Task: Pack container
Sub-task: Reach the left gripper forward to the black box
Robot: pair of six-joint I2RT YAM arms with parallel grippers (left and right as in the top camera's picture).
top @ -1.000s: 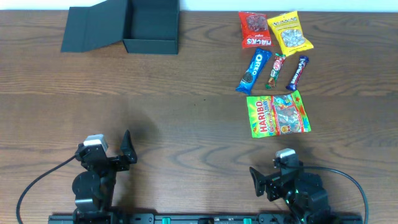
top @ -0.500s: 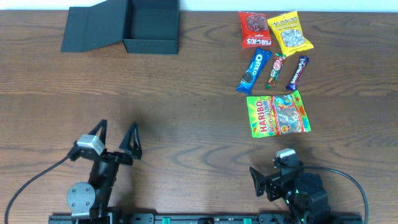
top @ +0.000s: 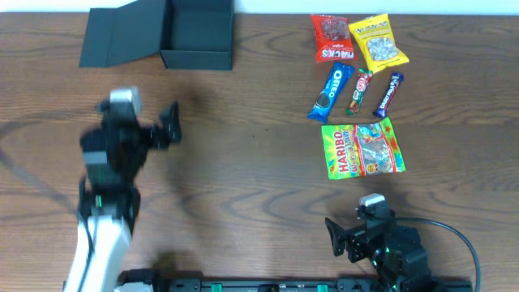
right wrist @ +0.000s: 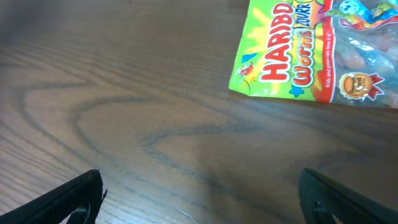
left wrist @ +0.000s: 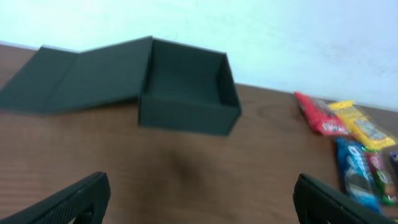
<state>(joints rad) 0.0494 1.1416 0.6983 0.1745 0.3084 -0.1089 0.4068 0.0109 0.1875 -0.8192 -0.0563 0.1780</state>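
Observation:
The container (top: 197, 34) is a dark grey-teal box at the back left, standing open and empty with its flap lid (top: 122, 36) laid out to the left. It also shows in the left wrist view (left wrist: 186, 87). My left gripper (top: 150, 128) is open and empty, raised over the table in front of the container; its jaws also show in the left wrist view (left wrist: 202, 199). My right gripper (top: 357, 235) is open and empty near the front edge, its jaws in the right wrist view (right wrist: 199, 193) over bare wood.
Snacks lie at the back right: a Haribo bag (top: 362, 148) (right wrist: 317, 53), an Oreo pack (top: 331, 92), a red packet (top: 332, 39), a yellow packet (top: 377, 42), and two thin bars (top: 359, 92) (top: 388, 95). The table is brown wood.
My left arm has lifted from the front edge and swung forward toward the container, gripper open. The right arm and all packets have not moved.

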